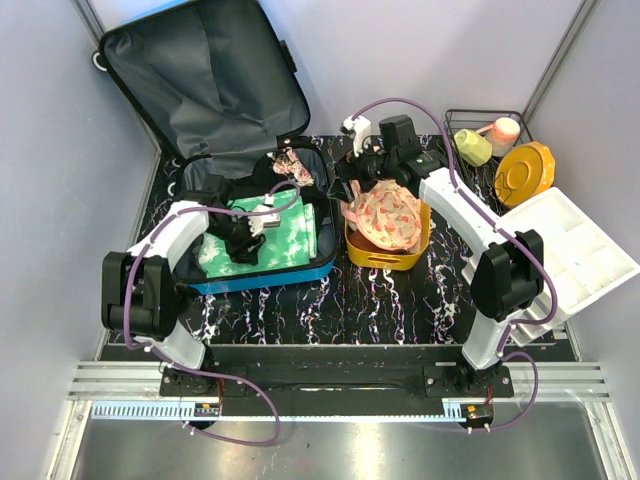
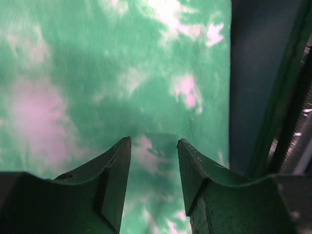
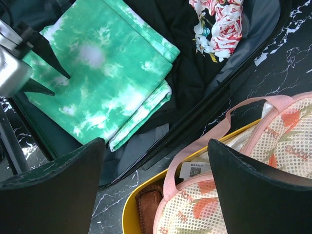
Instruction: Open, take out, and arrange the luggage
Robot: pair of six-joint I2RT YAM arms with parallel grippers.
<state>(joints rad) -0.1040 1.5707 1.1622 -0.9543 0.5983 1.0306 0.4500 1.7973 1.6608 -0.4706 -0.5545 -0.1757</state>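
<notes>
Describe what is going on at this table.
The suitcase lies open, its lid standing up. The left gripper is down inside it, jaws partly open on a green cloth. The right gripper hangs open above the suitcase's edge and the basket, which holds a mesh bag. The cloth is not yet lifted.

You have one label to go on: a small white tag (image 3: 194,170) bearing a QR-style code, sewn on the pink mesh bag (image 3: 273,141); its print is unreadable.

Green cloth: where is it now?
The cloth lies folded in the open suitcase, on the overhead view's left, left of the yellow basket, under the left pincer.
</notes>
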